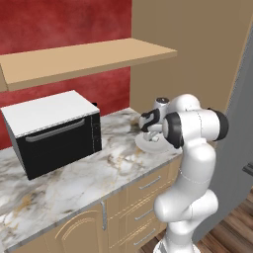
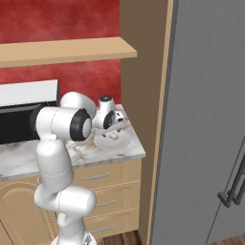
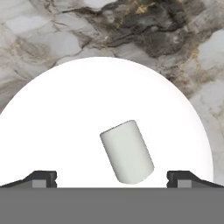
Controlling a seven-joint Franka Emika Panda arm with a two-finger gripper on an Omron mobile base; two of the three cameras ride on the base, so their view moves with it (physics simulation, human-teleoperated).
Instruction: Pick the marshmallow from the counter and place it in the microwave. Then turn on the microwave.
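Spread wide, my end effector (image 3: 112, 177) is hanging just above the marshmallow (image 3: 127, 151), which is lying tilted on the white plate (image 3: 65, 113) on the worktop (image 3: 52, 35), so closing off-axis risks rolling the soft lump away or squashing it.

1. Counter (image 1: 74, 183) – runs below the shelf (image 1: 89, 59); drawers (image 1: 148, 185) sit under its front edge.
2. Box oven (image 1: 57, 131) – on the counter, left of the plate (image 3: 65, 113).
3. Plate – on the counter near its right end.
4. Marshmallow (image 3: 127, 151) – lying on the plate, tilted.
5. Gripper (image 3: 112, 177) – above the plate, fingertips either side of the marshmallow, apart from it.
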